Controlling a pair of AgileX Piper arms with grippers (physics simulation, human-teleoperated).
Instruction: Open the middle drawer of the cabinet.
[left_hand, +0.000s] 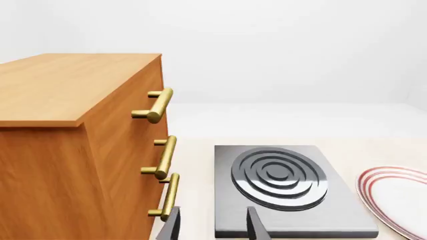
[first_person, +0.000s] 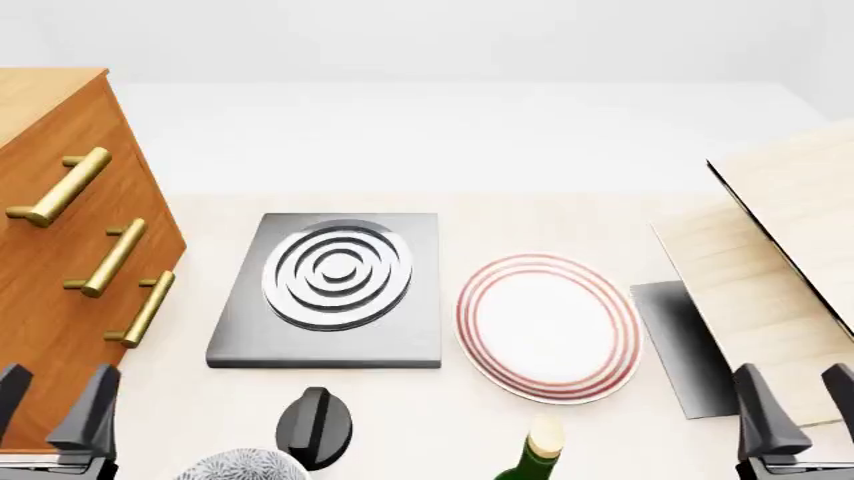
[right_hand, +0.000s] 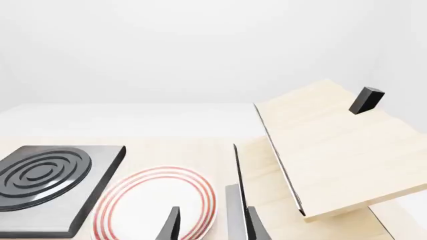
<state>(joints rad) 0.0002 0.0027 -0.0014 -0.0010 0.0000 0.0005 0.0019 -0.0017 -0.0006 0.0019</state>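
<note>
Both grippers, left (first_person: 54, 400) and right (first_person: 795, 405), jaws apart; middle drawer (first_person: 107, 258) flush, hotplate (first_person: 334, 290) near.

Front view: fixed, high, behind both arms, looking forward and down over the worktop (first_person: 534, 215).

Left wrist view: low, close behind the left pincer (left_hand: 212, 225), facing the cabinet (left_hand: 67, 125) and the grey burner plate (left_hand: 280, 185).

Right wrist view: low behind the right pincer (right_hand: 212, 225), facing pale slanted boards (right_hand: 333, 150).

All three share the burner plate and the red-rimmed plate (first_person: 547, 325).
</note>
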